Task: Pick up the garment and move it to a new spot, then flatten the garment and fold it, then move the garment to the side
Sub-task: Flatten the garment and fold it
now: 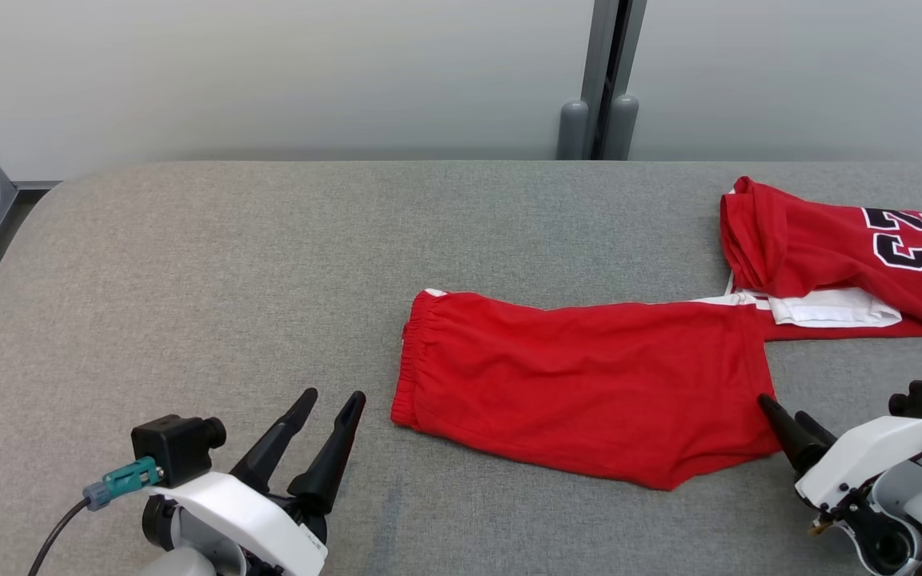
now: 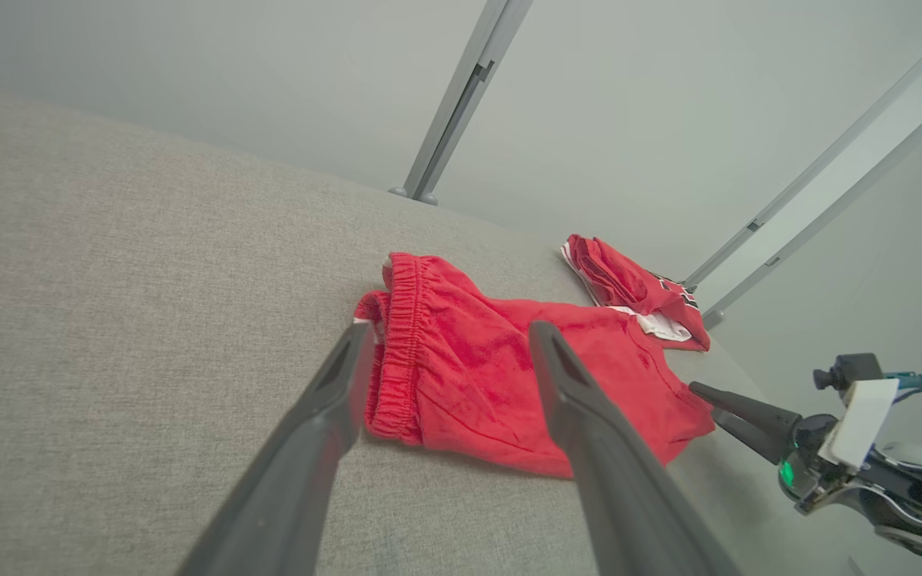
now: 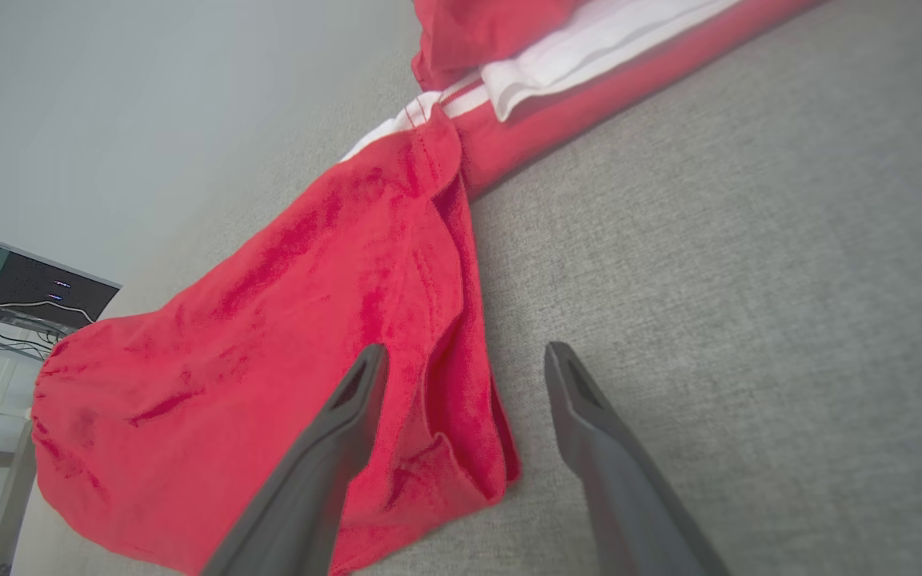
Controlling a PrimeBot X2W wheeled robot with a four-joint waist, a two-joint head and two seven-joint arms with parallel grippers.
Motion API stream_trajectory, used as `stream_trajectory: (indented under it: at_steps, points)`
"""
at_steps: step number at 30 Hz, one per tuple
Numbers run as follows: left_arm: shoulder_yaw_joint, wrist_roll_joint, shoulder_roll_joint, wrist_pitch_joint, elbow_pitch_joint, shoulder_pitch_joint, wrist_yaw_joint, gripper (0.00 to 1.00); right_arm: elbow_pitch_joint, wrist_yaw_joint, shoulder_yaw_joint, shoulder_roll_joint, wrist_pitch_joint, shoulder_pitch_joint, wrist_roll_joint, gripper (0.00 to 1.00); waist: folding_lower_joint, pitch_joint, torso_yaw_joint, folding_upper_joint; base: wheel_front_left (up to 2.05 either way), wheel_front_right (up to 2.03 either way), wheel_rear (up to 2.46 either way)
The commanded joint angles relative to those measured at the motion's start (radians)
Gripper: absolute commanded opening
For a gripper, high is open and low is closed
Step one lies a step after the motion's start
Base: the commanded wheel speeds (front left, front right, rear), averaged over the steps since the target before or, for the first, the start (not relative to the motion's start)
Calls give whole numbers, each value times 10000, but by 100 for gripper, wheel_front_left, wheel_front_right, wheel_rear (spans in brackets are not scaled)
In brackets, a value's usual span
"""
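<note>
Grey table [image 1: 189,280]: red shorts [image 1: 589,376] touching folded jersey [image 1: 813,240] (perhaps overlapping).

The head view looks down across the grey table [image 1: 229,264]; both wrist views, set low and close, share the red shorts [image 1: 589,384].

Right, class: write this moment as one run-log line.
red shorts: flat on grey table | red jersey: folded, far right | left tool: open, clear of shorts | right tool: open, at leg hem
</note>
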Motion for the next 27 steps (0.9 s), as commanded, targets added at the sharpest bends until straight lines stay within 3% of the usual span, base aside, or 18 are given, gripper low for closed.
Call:
stream_trajectory:
  at_steps: [1, 8, 12, 15, 17, 19, 20, 27]
  points:
    - [106, 45, 36, -15, 24, 114, 40, 100, -72, 5, -19, -144, -114, 71, -98, 100, 0, 7, -23, 0, 0, 0, 0]
    - [780, 487, -149, -16, -25, 370, 55, 100, -567, 5, -386, -935, -829, -225, -1096, 100, 0, 56, -186, 0, 0, 0, 0]
    - [1104, 736, -299, -17, -22, 591, 44, 100, -544, 5, -1197, -1024, -895, -449, -2165, 100, 0, 77, -267, 0, 0, 0, 0]
    - [1432, 996, -496, -18, 1, 785, -17, 100, -825, 5, -2588, -619, -891, -117, -3786, 100, 0, 83, -287, 0, 0, 0, 0]
    - [1692, 1412, -690, -18, 86, 925, -26, 100, -1331, 5, -4134, -183, -894, 561, -5725, 100, 0, 32, -205, 0, 0, 0, 0]
    - [1758, 1553, -759, -18, 132, 970, -26, 100, -1525, 5, -4604, 51, -897, 891, -6254, 100, 0, 4, -164, 0, 0, 0, 0]
    - [1904, 1799, -926, -18, 204, 1068, -69, 100, -1845, 5, -5423, 487, -896, 1512, -7301, 100, 0, -48, -87, 0, 0, 0, 0]
    - [2524, 2886, -1232, -19, 401, 1260, -94, 100, -2289, 5, -7276, 1564, -899, 2724, -10087, 100, 0, -140, 67, 0, 0, 0, 0]
